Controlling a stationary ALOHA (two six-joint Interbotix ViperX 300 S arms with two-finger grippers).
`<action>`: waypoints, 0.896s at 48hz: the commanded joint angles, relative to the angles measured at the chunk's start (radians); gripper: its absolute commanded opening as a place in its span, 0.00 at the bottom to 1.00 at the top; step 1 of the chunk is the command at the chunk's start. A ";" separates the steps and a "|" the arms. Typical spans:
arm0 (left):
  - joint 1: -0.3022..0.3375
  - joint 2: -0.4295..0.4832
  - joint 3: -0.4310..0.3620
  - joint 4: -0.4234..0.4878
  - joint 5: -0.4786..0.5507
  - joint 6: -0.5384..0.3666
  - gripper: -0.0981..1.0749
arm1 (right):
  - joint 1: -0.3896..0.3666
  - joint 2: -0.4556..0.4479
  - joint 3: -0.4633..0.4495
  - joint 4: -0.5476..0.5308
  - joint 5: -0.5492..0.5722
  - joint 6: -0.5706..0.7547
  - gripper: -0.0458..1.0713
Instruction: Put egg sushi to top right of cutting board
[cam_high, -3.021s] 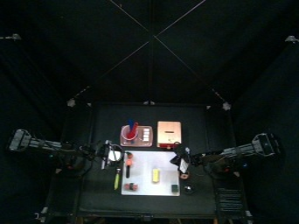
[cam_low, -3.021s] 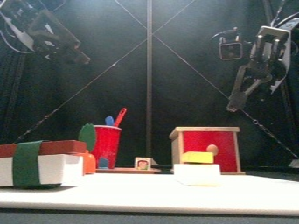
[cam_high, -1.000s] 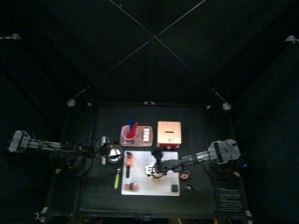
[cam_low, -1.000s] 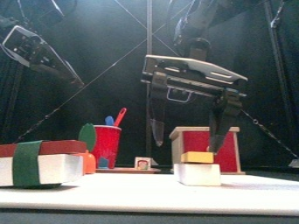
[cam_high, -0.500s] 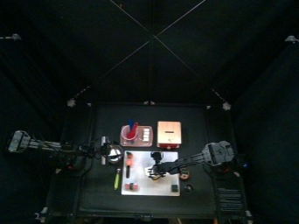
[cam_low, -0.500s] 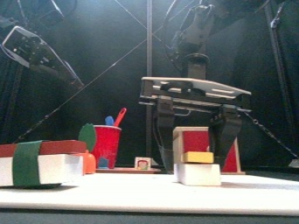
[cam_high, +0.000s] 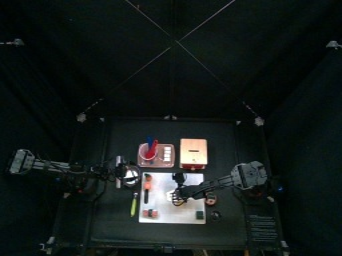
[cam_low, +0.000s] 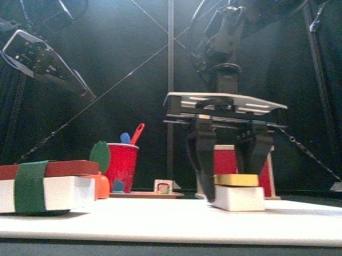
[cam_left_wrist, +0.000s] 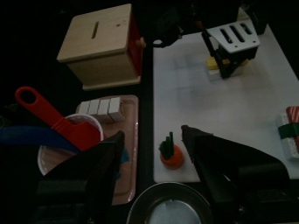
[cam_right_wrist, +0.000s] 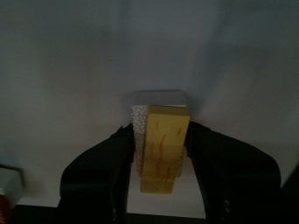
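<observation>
Egg sushi (cam_low: 238, 180) sits right of centre in the front view: a yellow slab on a white rice block (cam_low: 241, 198), resting on the white cutting board (cam_low: 160, 222). The right wrist view shows the same yellow slab (cam_right_wrist: 163, 149) running lengthwise between the two jaws, with the white block visible under it.

Right pincer (cam_low: 235, 165): jaws point down and stand one on each side of the sushi, close beside it. Contact between jaws and sushi cannot be confirmed from any view; the jaws are spread wider than the slab. In the top view this pincer (cam_high: 177, 196) is over the board's middle.

Left pincer (cam_left_wrist: 152, 153): jaws spread, nothing between them. The left arm (cam_low: 47, 60) is raised at the upper left of the front view.

Containers:
- Red cup (cam_low: 122, 165), centre left in the front view, holds a blue and a red utensil (cam_low: 135, 133).
- Wooden box (cam_left_wrist: 103, 42) with a slot in its top stands at the upper left of the left wrist view; its contents are hidden.

Other items: a sushi piece with a dark green band (cam_low: 43, 187) at the lower left of the front view, cut off by the frame edge. A small orange item (cam_left_wrist: 173, 155) with a green top lies between the left jaws' tips in the wrist view; its identity is unclear.
</observation>
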 joint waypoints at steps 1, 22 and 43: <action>-0.002 -0.002 -0.011 0.002 -0.002 -0.002 0.85 | -0.032 -0.094 0.003 -0.028 0.060 -0.023 0.70; 0.003 -0.002 -0.017 -0.043 -0.002 -0.005 0.85 | -0.178 -0.232 0.184 -0.005 0.097 -0.199 0.70; 0.026 -0.002 -0.014 -0.066 -0.002 -0.005 0.85 | -0.178 -0.265 0.330 0.081 -0.054 -0.189 0.70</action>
